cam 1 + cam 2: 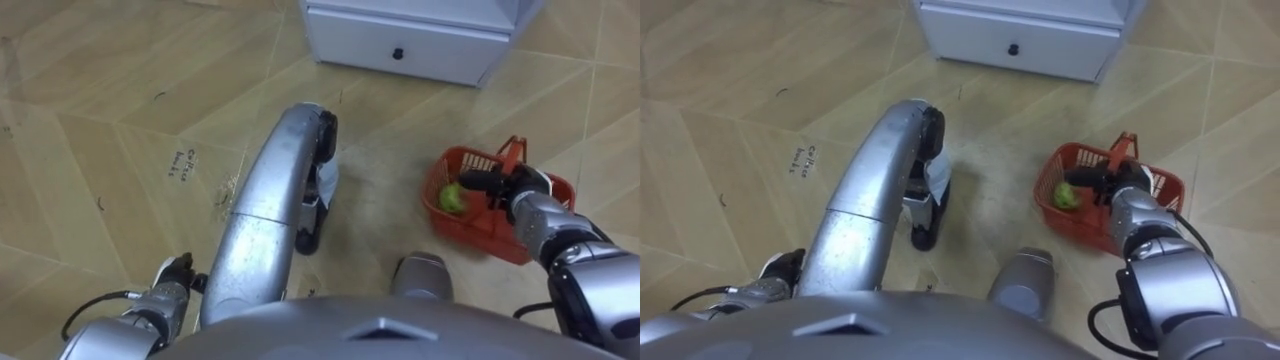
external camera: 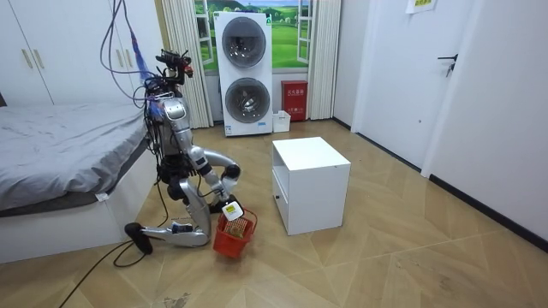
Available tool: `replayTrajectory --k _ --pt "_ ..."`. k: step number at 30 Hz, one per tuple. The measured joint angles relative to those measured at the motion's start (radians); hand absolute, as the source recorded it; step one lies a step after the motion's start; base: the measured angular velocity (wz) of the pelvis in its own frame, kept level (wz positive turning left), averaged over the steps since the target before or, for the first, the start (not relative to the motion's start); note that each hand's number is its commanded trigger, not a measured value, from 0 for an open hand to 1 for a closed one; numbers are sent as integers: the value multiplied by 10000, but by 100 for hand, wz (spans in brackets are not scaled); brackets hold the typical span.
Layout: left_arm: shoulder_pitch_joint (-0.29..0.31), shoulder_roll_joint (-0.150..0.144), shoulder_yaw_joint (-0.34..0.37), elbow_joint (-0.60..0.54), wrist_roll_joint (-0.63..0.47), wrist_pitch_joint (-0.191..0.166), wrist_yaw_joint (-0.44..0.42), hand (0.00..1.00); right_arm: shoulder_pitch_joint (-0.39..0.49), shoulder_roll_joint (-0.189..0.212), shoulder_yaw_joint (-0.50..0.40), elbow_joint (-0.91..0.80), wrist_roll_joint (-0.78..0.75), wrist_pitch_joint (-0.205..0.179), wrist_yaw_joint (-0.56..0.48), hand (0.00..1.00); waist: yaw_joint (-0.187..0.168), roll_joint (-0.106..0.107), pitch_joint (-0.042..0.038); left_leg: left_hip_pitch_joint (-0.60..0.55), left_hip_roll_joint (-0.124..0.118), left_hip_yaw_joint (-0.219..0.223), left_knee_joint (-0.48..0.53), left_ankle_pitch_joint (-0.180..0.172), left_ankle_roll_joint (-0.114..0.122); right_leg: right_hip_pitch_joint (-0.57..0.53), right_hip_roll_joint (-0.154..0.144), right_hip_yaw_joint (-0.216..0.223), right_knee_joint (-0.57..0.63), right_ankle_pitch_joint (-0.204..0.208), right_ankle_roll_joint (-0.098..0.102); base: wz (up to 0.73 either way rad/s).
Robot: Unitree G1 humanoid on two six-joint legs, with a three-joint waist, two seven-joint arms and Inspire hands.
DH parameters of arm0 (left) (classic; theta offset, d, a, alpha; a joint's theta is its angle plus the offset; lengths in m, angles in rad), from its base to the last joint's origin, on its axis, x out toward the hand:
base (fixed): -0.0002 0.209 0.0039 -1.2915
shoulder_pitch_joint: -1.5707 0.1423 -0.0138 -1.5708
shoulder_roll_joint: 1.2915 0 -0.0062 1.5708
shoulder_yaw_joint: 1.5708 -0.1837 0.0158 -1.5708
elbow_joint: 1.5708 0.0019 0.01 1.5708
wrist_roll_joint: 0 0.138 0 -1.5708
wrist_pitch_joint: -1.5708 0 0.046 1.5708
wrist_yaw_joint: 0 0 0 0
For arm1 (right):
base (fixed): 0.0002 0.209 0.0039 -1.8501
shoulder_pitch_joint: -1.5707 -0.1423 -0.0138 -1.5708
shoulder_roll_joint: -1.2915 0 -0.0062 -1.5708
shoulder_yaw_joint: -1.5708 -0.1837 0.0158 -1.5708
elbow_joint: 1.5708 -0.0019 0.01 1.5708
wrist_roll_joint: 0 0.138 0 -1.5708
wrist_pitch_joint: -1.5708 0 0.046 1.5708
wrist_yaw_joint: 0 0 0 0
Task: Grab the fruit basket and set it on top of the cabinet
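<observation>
A red plastic fruit basket (image 1: 478, 230) (image 1: 1072, 226) stands on the wooden floor to my right, with a green fruit (image 1: 452, 197) inside. Its orange handle (image 1: 513, 150) stands upright. My right hand (image 1: 505, 187) (image 1: 1112, 188) holds the basket by the handle, dark fingers stretched leftward above the fruit. My left hand (image 1: 172, 276) hangs low at the lower left, away from the basket. In the room view I kneel on one knee between the bed and a white cabinet, the basket (image 2: 233, 234) just in front of my knee.
A white cabinet (image 1: 400, 40) (image 2: 310, 184) with a drawer stands just beyond the basket. The bed (image 2: 60, 162) is behind me. Two stacked washing machines (image 2: 246, 73) stand at the far wall. My raised knee lies between the hands.
</observation>
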Motion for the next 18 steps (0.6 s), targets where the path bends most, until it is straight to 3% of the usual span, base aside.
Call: replayTrajectory --k 11,18 --pt "-263 3 3 -130 4 -94 2 0 -46 5 4 -1220 -556 -35 -89 100 -130 -186 92 10 -26 -247 263 -10 9 193 202 53 65 -17 -37 -2" --pt "-736 118 218 -150 -7 -254 111 0 -108 15 -7 -1935 -560 -124 -127 100 -375 -298 75 49 -166 -210 601 -251 458 674 122 -141 -191 -10 -43 5"
